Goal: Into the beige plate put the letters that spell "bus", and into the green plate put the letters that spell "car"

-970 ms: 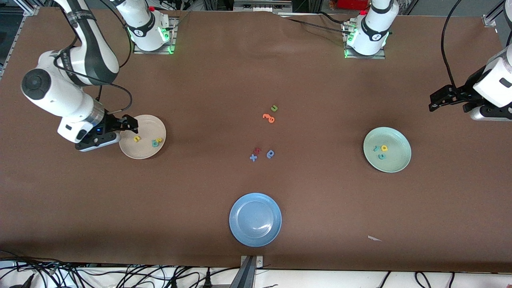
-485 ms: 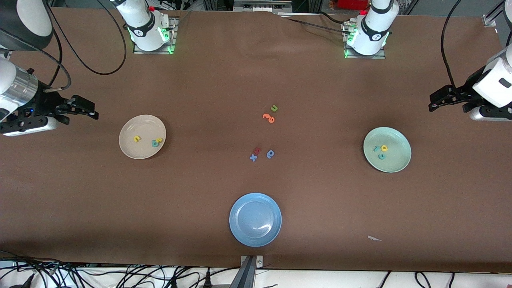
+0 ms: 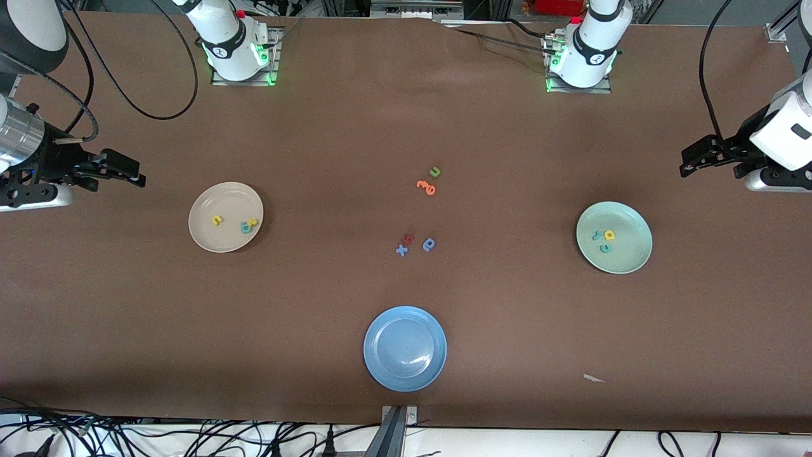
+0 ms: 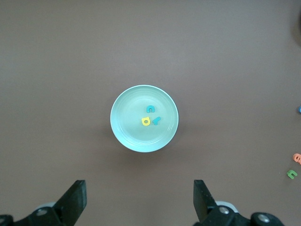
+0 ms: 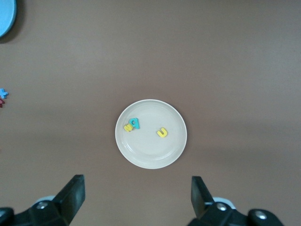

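- Brown cloth covered the surface [image 3: 317, 304], with cables hanging along its near edge.
- Nearest the camera lay a blue plate [image 3: 405, 348].
- Farther off, mid-surface, sat a blue x [image 3: 401, 250], a blue a [image 3: 429, 244], an orange letter [image 3: 426, 187] and an olive u [image 3: 435, 171].
- The beige plate [image 3: 209, 238], toward the right arm's end, held the bus letters [image 3: 247, 226]: teal b touching a yellow one, the other yellow apart.
- The green plate [image 3: 628, 257], toward the left arm's end, held the car letters [image 3: 604, 240] close together.
- The right gripper [image 3: 124, 170] hung wide and empty near the beige plate.
- The left gripper [image 3: 701, 155] hung wide and empty near the green plate.
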### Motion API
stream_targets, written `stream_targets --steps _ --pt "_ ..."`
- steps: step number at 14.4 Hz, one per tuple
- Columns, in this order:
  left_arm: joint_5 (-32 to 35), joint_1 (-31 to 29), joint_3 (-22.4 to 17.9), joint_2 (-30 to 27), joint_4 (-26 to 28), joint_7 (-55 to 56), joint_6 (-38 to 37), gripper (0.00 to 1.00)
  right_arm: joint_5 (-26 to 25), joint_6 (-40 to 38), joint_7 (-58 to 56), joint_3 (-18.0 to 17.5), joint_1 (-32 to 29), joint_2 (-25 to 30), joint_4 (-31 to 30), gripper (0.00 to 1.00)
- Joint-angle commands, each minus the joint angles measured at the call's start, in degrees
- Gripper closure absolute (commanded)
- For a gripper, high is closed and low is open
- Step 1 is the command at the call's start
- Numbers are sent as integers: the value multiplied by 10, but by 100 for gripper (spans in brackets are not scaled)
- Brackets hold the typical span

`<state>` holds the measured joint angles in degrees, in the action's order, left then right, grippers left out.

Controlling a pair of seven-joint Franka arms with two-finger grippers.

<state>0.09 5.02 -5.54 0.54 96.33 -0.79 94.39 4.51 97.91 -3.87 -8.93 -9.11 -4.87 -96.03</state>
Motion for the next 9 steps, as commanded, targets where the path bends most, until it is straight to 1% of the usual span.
stream_targets --steps 1,5,9 --pt "-7 2 -3 -4 3 -13 2 0 -8 -25 15 88 82 1 15 0" --pt "-7 2 -3 -4 3 -13 2 0 -13 -26 14 89 82 0 15 0" --pt "-7 2 -3 -4 3 -13 2 0 -23 -48 16 89 81 -11 37 0"
